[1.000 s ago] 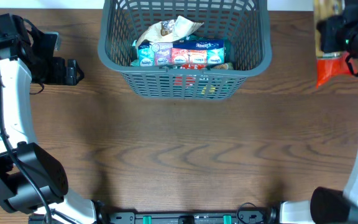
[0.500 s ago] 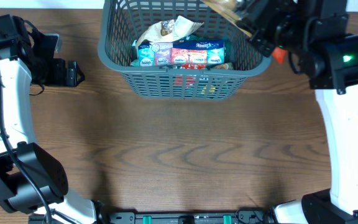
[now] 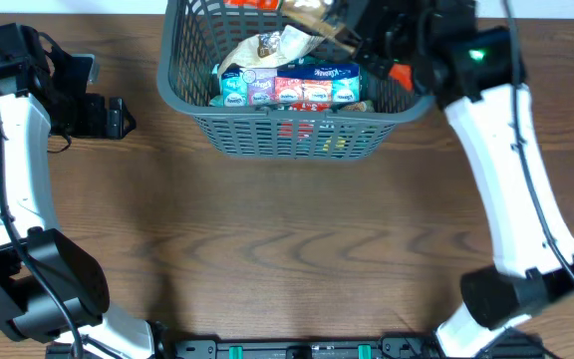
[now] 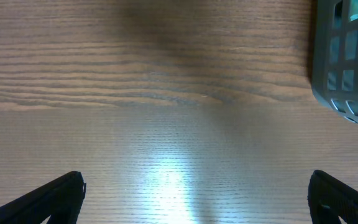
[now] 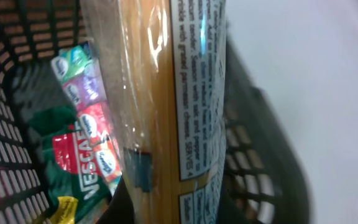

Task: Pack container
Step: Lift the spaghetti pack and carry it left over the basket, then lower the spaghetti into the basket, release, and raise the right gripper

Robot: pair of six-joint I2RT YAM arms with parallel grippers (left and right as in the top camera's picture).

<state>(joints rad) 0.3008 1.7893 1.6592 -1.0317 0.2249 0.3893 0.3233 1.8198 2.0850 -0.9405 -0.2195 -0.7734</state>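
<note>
Double-checking right end effector (image 3: 362,38): clamping a long clear-wrapped packet (image 5: 166,93), hovering over the far side of the container (image 3: 297,140). Locating container at the far middle of the tabletop (image 3: 287,249), standing upright, already carrying a row of tissue packs (image 3: 292,88) along its near wall. Judging container as stiff, light plastic, likely sliding if nudged. Judging rolled rim as the sound place for taking hold, lattice slots as risking snagged fingertips. Treating packet as slick film over a rigid, possibly brittle filling; gripping mid-length seeming sensible. Logging left end effector (image 3: 116,117) parked well left of the container, jaws spread wide over the tabletop, holding nothing.
</note>
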